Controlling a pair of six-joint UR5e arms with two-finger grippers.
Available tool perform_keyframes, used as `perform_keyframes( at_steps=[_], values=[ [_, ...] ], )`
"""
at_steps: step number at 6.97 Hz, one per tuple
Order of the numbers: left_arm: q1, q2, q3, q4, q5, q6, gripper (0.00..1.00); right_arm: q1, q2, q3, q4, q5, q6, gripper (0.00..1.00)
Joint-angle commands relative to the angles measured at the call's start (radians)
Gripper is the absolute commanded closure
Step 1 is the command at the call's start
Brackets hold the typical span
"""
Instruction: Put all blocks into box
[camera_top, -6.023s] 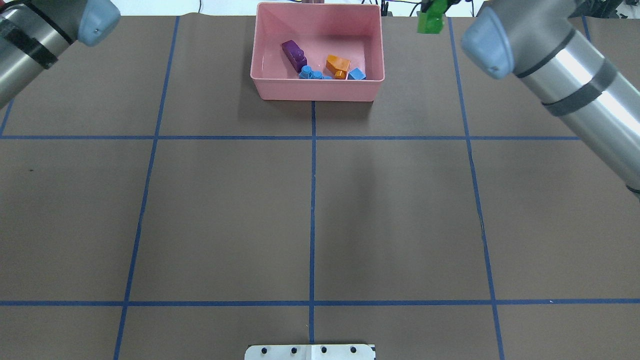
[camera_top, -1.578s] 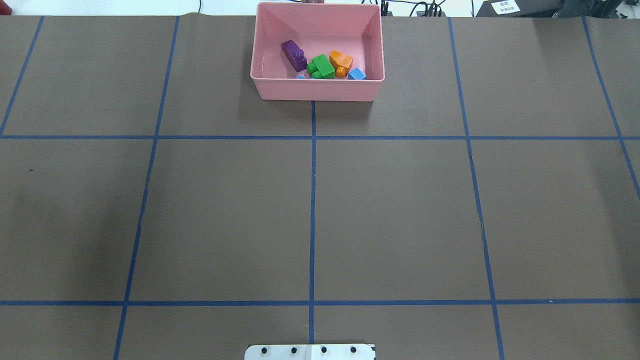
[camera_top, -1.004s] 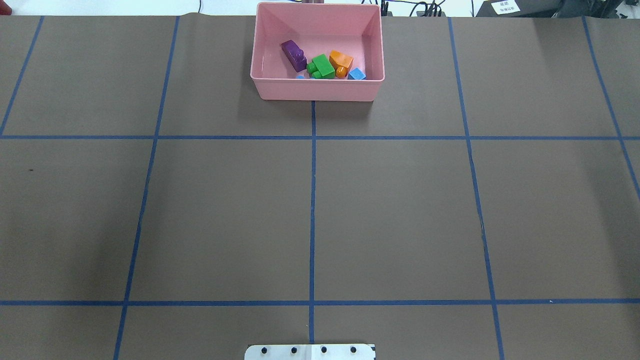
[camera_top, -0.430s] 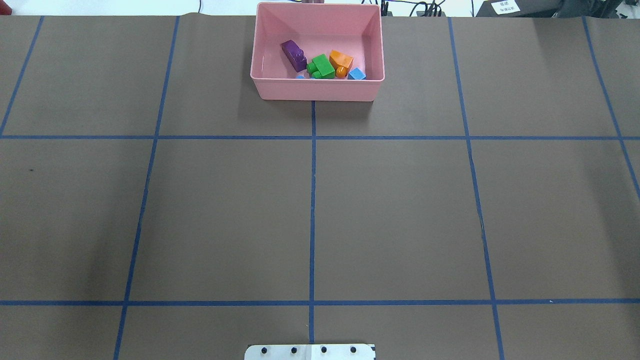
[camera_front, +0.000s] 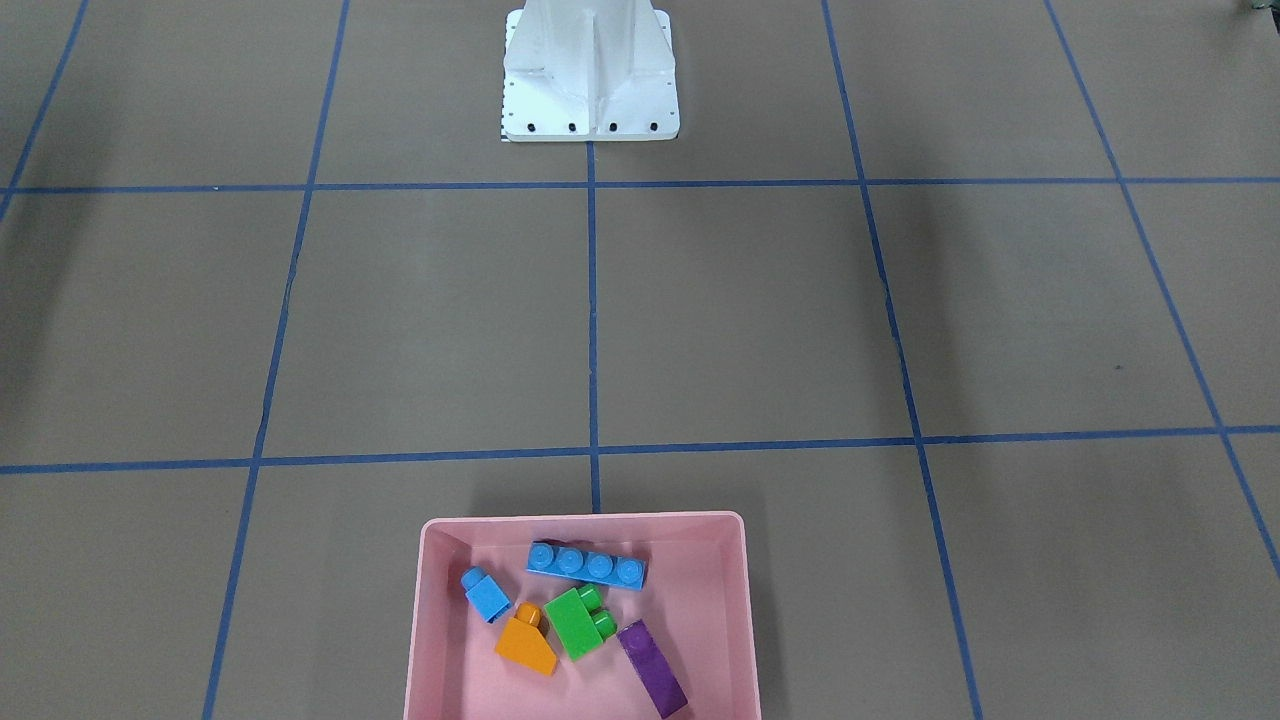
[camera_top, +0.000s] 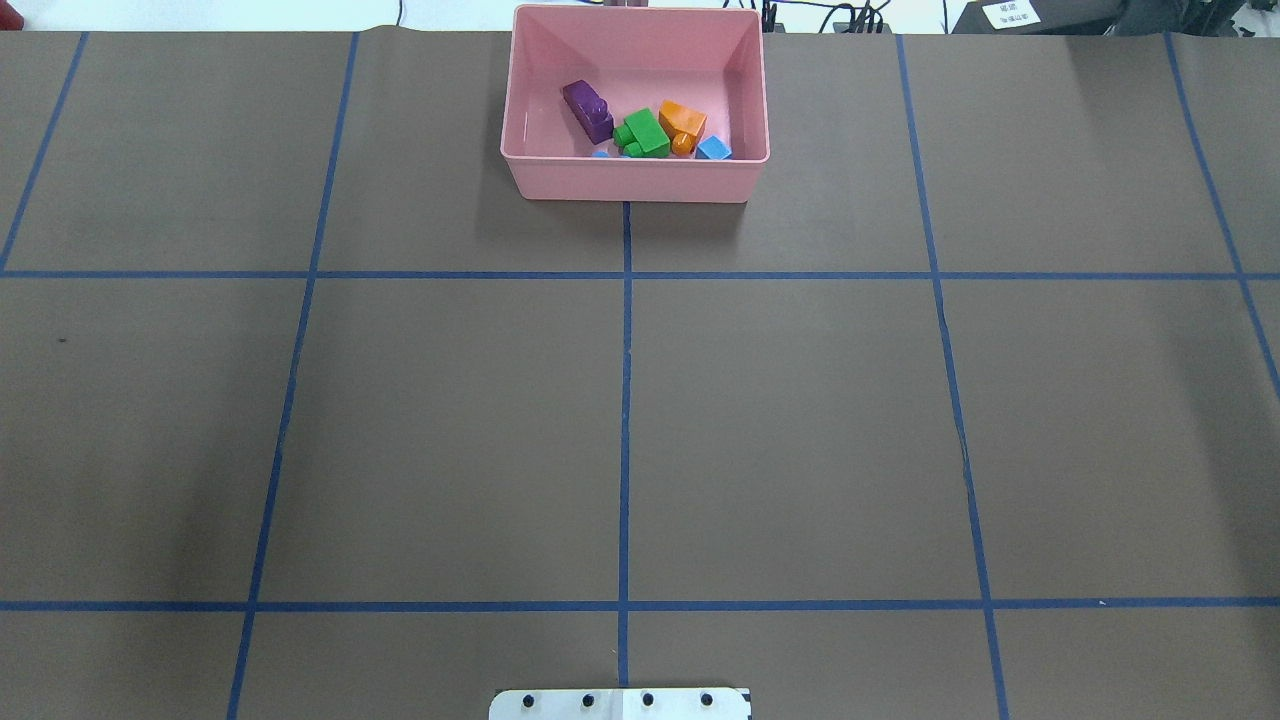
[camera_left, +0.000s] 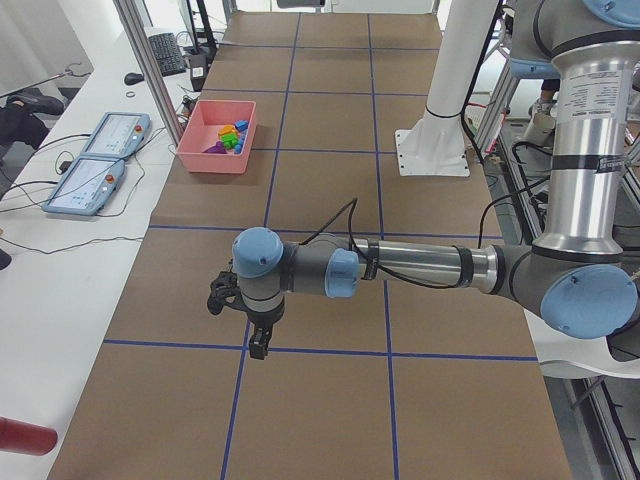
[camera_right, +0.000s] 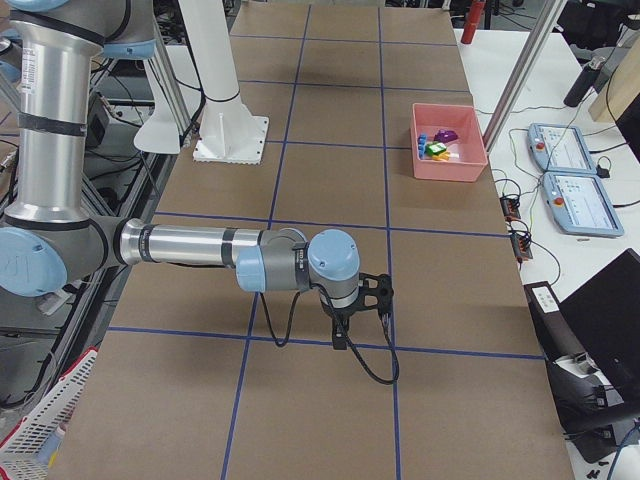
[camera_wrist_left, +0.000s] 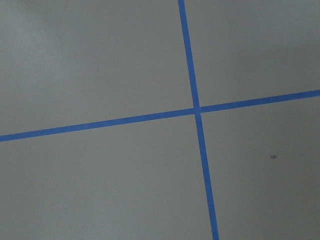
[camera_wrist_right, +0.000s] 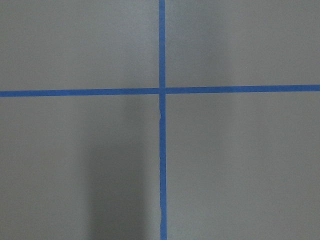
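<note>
blocks (camera_front: 578, 622): five, all in box (camera_front: 582, 518); task looks done. left hand (camera_left: 258, 348), right hand (camera_right: 341, 341): you cannot tell their opening; park both.

The table (camera_top: 440, 430) is covered in brown paper crossed by blue tape lines (camera_top: 625, 400). On it stand a white base (camera_front: 590, 85) and, well apart from the base along the centre line, the box (camera_top: 632, 182).

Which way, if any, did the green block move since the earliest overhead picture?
Yes. The green block went left: then it hung right of the pink box, now it lies inside it, beside the orange block.
</note>
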Motion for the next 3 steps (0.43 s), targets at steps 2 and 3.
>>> perform_keyframes(
  at_steps=[2, 3],
  values=[
    [0.004, 0.0, 0.0, -0.004, 0.0, -0.01, 0.0, -0.002, 0.005, 0.059, -0.132, -0.003, -0.007, 0.0],
    [0.004, 0.0, 0.002, -0.004, -0.001, -0.009, 0.0, -0.002, 0.005, 0.055, -0.131, -0.004, -0.004, 0.0]
  ],
)
